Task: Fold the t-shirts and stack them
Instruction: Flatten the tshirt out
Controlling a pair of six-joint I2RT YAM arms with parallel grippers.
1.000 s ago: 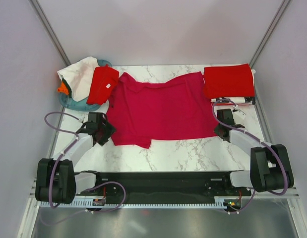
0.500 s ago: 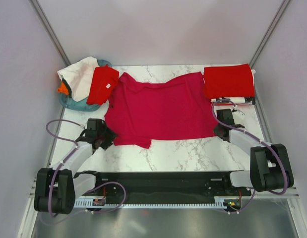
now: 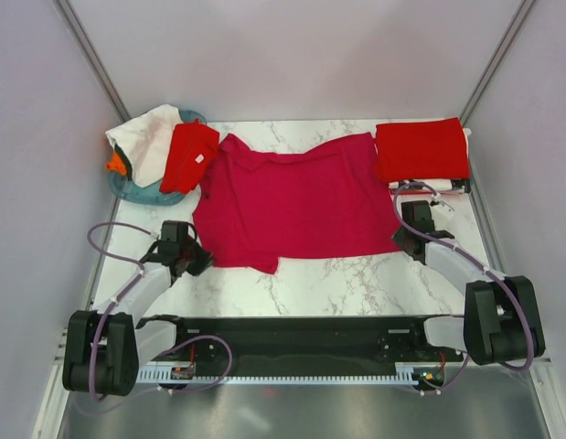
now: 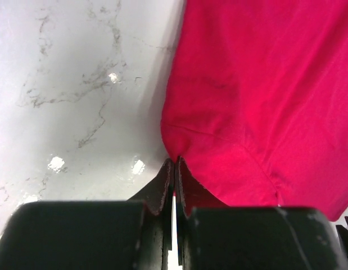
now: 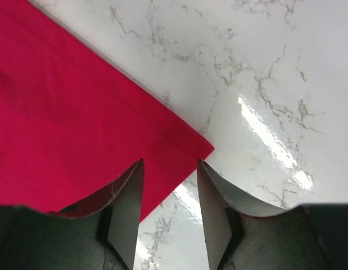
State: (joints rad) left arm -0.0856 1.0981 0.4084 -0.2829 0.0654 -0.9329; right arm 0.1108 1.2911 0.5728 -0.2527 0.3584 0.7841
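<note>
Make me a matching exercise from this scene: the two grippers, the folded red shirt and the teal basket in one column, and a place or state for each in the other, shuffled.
Things
1. left gripper
2. right gripper
3. folded red shirt
4. teal basket

Places and states
A. far left corner of the table
B. jaws apart over a corner of the crimson shirt
C. far right corner of the table
D. jaws shut on the edge of the crimson shirt

Pairs: 1-D, 2-B, 3-C, 4-A
</note>
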